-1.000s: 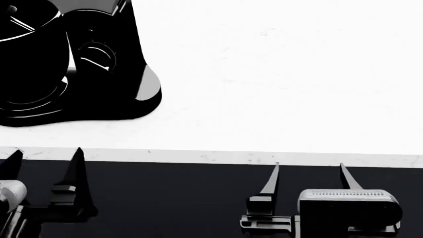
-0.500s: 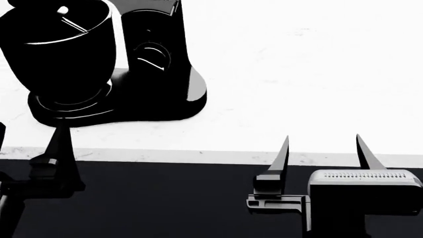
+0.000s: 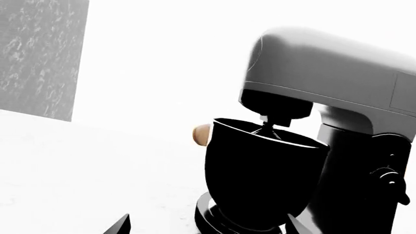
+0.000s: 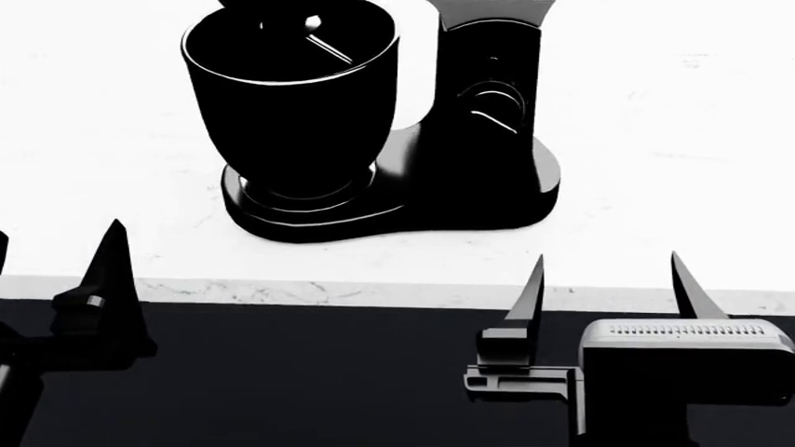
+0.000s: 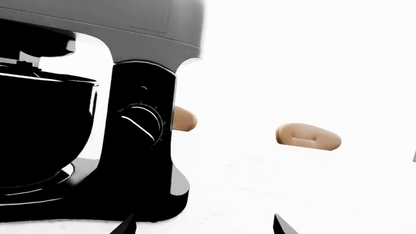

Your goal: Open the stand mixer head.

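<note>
Stand mixer head (image 3: pixel 325 73) is looking rigid, smooth and hinged; I'm guessing lift under its front nose. Both grippers' fingers are sitting apart, holding nothing.

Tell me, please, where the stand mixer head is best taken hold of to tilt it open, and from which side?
Probably at the rounded front end of the stand mixer head, the part overhanging the black bowl, lifting from underneath. Its rear sits on the black column, presumably the hinge end, so the nose gives the most leverage. The left pincer is open and nearer the bowl side.
</note>
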{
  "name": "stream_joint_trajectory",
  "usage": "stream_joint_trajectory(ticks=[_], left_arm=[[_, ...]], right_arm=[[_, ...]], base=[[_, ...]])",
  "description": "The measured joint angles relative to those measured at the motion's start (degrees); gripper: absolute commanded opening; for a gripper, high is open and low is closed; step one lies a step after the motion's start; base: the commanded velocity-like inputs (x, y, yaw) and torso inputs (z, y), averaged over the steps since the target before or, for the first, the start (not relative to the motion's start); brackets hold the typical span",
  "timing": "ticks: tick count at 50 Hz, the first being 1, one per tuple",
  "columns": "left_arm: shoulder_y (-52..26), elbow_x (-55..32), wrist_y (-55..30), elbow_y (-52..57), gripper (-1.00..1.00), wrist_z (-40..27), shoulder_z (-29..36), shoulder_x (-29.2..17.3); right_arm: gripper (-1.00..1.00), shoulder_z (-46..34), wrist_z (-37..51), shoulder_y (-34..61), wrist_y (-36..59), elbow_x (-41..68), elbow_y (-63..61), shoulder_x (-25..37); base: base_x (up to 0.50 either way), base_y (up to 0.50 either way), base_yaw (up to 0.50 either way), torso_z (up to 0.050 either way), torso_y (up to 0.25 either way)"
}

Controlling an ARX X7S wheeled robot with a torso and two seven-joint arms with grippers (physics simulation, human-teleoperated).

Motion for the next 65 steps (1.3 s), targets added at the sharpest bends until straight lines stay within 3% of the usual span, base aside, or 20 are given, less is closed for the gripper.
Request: stream_joint_trajectory(ticks=[11,31,32,45,65], left_arm=[[0.20,-0.63,0.27,-0.10,1.00,-0.30,-0.01,-0.39],[0.43,-2.06,0.57,-0.32,1.00,-0.75,-0.21,-1.04],[0.43,-2.12,0.60,-0.33,1.00,-0.77,-0.21,-1.07],[0.60,-2.46,1.27,-0.71,1.00,-1.00,0.10,-1.29],[0.73,-2.69,2.25,-1.51,1.00,-1.48,0.64,-1.64]], right_arm=[[1.00,-0.17,0.27,-0.03,-0.15,0.32,0.11,0.16],[1.00,0.29,0.67,-0.18,-0.19,1.55,-0.79,0.34],[-1.00,0.33,0.72,-0.18,-0.19,1.60,-0.80,0.33],[-1.00,0.42,0.59,0.90,1.32,2.52,-2.21,0.89],[-1.00,-0.32,0.11,11.78,13.17,3.24,-6.66,3.56]], base=[[0.00,0.50,0.00,0.000,0.000],[0.24,0.00,0.00,0.000,0.000],[0.00,0.00,0.00,0.000,0.000],[0.00,0.00,0.00,0.000,0.000],[0.00,0.00,0.00,0.000,0.000]])
